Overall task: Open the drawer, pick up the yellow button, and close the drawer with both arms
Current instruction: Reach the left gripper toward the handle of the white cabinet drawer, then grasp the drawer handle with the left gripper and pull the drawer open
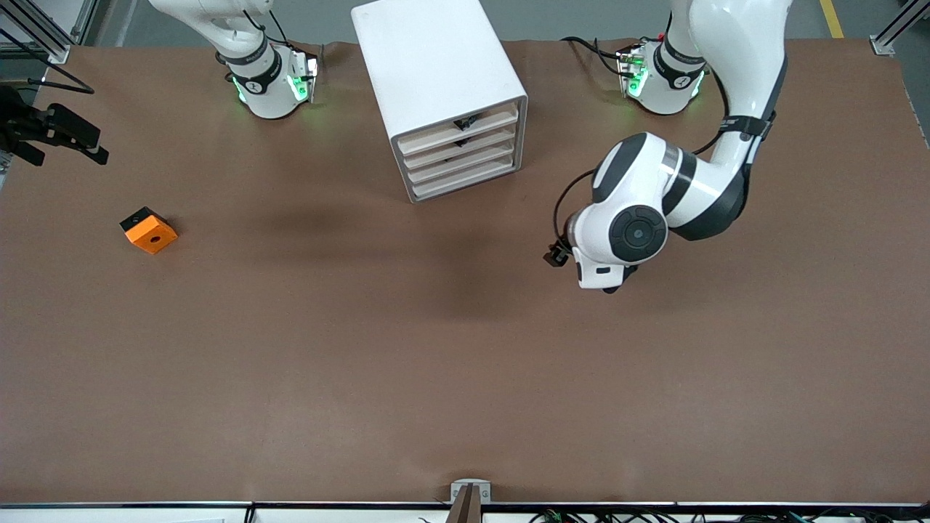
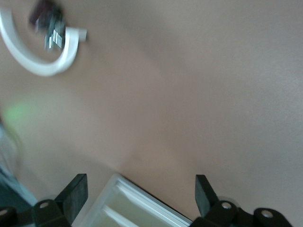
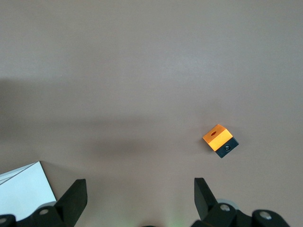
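Drawer (image 1: 458, 129) sits closed in the cabinet (image 1: 436, 73), button presumably inside, unseen. Left end effector (image 2: 141, 194), spread, hovers over the counter (image 1: 465, 363) near it; right end effector (image 3: 140, 194), spread, waits.

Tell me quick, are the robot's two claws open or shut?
Left gripper: open, holding nothing, over the table by the cabinet.
Right gripper: open, holding nothing.
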### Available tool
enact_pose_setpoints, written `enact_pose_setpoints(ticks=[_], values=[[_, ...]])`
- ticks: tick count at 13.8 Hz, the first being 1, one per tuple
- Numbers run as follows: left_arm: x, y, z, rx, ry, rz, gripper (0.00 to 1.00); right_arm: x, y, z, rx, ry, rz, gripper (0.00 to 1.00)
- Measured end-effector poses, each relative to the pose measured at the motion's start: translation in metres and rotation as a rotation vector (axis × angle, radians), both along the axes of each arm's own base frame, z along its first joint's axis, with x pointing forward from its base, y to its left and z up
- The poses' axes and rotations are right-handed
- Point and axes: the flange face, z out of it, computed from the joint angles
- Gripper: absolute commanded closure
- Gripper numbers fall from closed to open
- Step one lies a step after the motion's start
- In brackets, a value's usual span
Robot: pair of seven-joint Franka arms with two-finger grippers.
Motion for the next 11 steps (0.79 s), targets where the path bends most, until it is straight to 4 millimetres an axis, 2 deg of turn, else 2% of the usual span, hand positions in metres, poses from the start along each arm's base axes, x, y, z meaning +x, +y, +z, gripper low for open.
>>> enact_pose_setpoints(ticks=[3,7,11], values=[[-0.018,-0.027,-0.004,0.072,0.106,0.248,0.0,0.0,0.0,0.0,0.0,0.001,0.0,0.0],[-0.065,-0.072,-0.026,0.161,0.334,0.364,0.0,0.0,0.0,0.0,0.0,0.001,0.0,0.0],[-0.085,-0.08,-0.05,0.268,0.544,0.466,0.0,0.0,0.0,-0.001,0.0,0.001,0.0,0.0]])
